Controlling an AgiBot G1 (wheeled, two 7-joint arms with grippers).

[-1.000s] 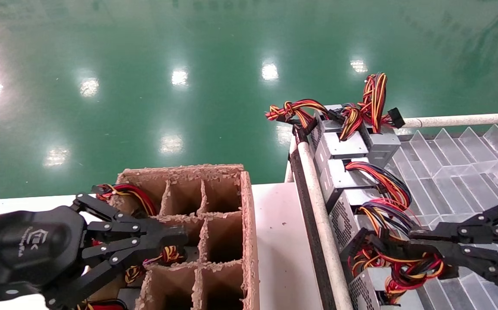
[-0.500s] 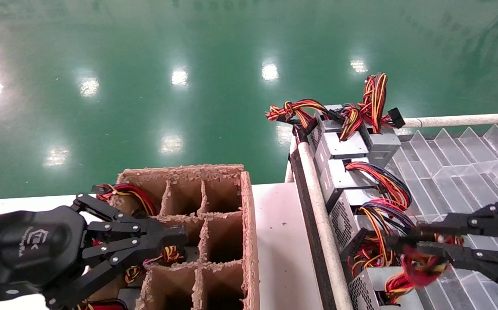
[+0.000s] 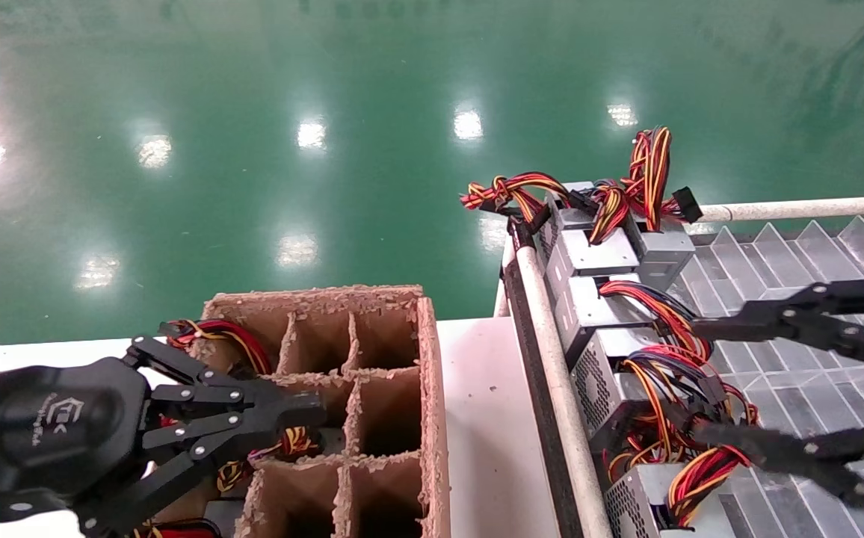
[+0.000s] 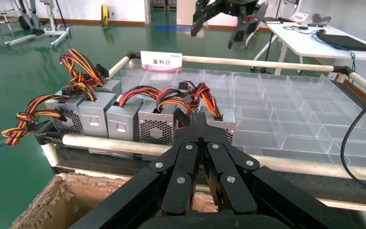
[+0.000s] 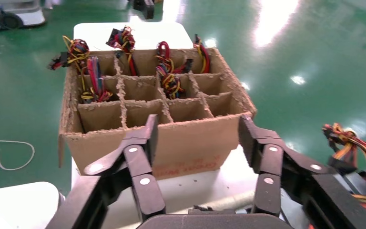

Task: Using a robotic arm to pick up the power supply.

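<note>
Where the clear tray (image 3: 791, 276) meets its rail, five power supplies (image 3: 611, 373) stand in a row, wires upward. Right gripper (image 3: 701, 377): jaws wide, straddling the wires, holding nothing. Cardboard box (image 3: 395, 373): some cells hold wired units. Left gripper (image 3: 312, 411): closed, empty, over the box.

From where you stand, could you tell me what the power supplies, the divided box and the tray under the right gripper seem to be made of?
The power supplies: apparently sheet metal, matte silver-grey, with perforated vent sides.
The divided box: brown corrugated cardboard, judging by its frayed, fuzzy edges.
The tray: probably clear rigid plastic, since its glossy partitions show through.
The right gripper, jaws open, hovers over the wire bundles.
</note>
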